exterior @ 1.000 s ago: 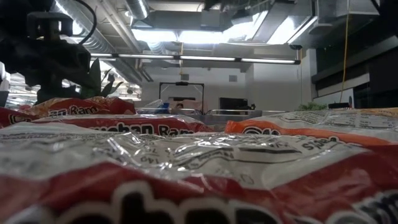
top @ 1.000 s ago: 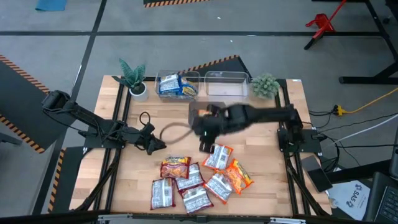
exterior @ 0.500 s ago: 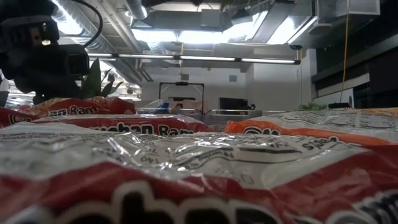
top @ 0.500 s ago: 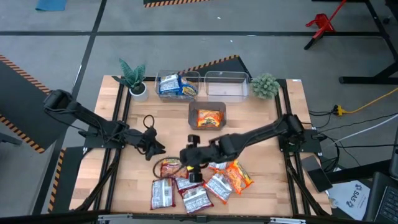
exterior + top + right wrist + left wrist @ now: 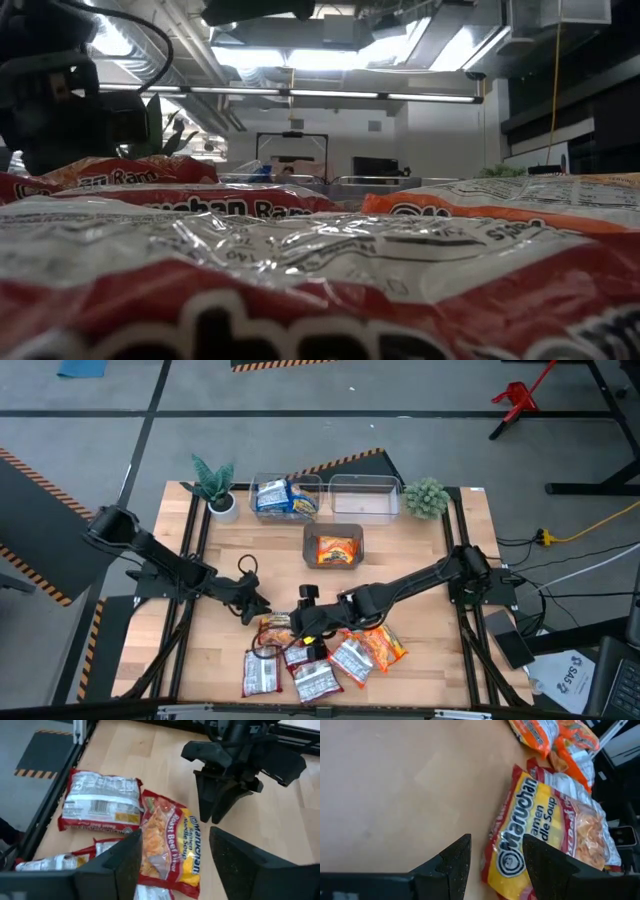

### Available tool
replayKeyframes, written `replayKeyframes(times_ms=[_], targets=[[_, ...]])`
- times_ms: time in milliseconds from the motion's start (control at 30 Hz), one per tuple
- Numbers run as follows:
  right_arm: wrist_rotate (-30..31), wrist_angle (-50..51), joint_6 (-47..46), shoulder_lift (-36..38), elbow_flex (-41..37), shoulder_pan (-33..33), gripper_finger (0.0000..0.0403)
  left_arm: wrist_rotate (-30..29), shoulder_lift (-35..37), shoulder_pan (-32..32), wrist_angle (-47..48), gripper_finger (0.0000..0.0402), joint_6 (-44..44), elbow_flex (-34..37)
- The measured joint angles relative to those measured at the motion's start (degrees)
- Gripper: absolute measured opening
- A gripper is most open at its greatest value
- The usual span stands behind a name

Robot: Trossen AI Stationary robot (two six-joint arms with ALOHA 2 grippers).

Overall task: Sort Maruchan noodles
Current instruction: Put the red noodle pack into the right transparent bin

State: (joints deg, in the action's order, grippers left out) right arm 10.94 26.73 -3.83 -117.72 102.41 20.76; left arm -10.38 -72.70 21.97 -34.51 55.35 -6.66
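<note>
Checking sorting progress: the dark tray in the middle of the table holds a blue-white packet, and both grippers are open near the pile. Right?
Not quite. In the high view the packet in the dark tray is an orange packet, not blue-white; the blue-white packets lie in a clear bin. The left gripper and right gripper are open near the pile.

I'm working in a robotics lab or industrial test space rather than any home or shop. My wooden table (image 5: 270,560) stands on a bare grey concrete floor (image 5: 420,400) marked with dark lines and orange-and-black hazard tape (image 5: 30,470). A red stand (image 5: 517,398) sits at the far right, and a yellow cable (image 5: 590,525) trails across the floor on the right. Looking level across the table, I see an open ceiling with exposed ducts (image 5: 175,60) and long strip lights (image 5: 340,95), and a monitor (image 5: 375,166) far back.
</note>
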Motion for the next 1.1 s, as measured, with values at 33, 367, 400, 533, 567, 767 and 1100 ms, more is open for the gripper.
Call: replayKeyframes(times_ms=[33, 367, 400, 533, 567, 767, 1100], targets=[[0.0, -0.3, 0.2, -0.3, 0.0, 0.0, 0.0229, 0.0, -1.5, 0.4, -1.4, 0.0172, 0.6, 0.0], [1.9, -4.6, 1.5, -5.2, 0.0, 1.0, 0.0302, -0.6, -12.4, 3.3, -5.8, 0.0172, 1.7, -3.8], [2.5, -5.1, 1.6, -5.7, 0.0, 1.0, 0.0306, -0.6, -12.9, 3.3, -5.8, 0.0172, 1.8, -4.3], [3.1, -5.4, 1.7, -7.7, 0.0, 1.0, 0.0315, -0.8, -13.4, 3.3, -5.5, 0.0172, 2.3, -4.6], [3.1, -5.7, 2.0, -8.2, 0.0, 1.0, 0.0316, -0.8, -13.4, 3.1, -5.5, 0.0172, 2.7, -4.6], [4.0, -7.2, 2.9, -10.2, 0.0, 1.0, 0.0317, -0.4, -13.5, 2.4, -5.3, 0.0172, 5.5, -4.6], [5.1, -8.8, 4.1, -13.3, 0.1, 1.8, 0.0317, -0.2, -13.6, 2.4, -5.4, 0.0172, 7.2, -4.6]])
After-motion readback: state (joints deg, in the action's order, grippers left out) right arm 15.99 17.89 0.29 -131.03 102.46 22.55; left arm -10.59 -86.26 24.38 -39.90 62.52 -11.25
